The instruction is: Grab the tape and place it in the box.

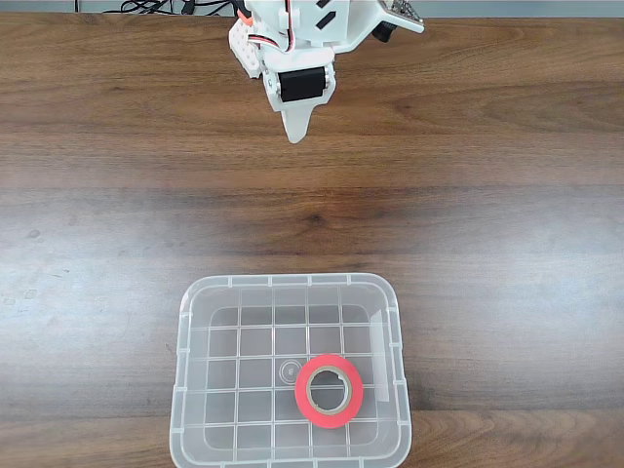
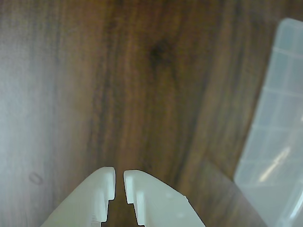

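Red-orange tape (image 1: pixel 331 391) (round) in grid-bottomed box (image 1: pixel 185 336)

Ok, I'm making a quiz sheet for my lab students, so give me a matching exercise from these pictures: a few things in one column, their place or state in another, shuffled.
Things:
1. tape
2. box
3. hand
4. table

Places or states:
A. dark wood, bearing everything
B. lying flat inside the bin, on its grid floor
C. nearly shut, holding nothing
D. clear plastic, at the bottom edge of the fixed view

Pairs: 1-B, 2-D, 3-C, 4-A
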You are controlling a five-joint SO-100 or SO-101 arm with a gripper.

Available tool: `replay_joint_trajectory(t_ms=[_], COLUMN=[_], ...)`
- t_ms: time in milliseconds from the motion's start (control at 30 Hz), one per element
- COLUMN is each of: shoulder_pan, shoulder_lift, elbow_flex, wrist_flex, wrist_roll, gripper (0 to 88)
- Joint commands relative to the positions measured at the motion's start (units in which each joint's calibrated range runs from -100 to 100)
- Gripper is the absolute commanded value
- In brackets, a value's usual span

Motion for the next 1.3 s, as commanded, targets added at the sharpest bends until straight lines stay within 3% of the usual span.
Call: replay_joint_trajectory(t_ms=[0,533,867,1033,1267], shoulder_pan=[-0.08,-0.08,0.79,0.50,0.72], shoulder_lift=[-12.41,-34.62,-56.58,-63.42,-63.50], elbow_flex=[15.41,45.63,55.79,56.85,57.02], wrist_flex=[-10.41,-25.23,-21.54,-14.52,-14.01], wrist_roll=[0.33,0.43,0.22,-5.21,-6.16], gripper=[1.3,1.3,1.2,1.6,1.2])
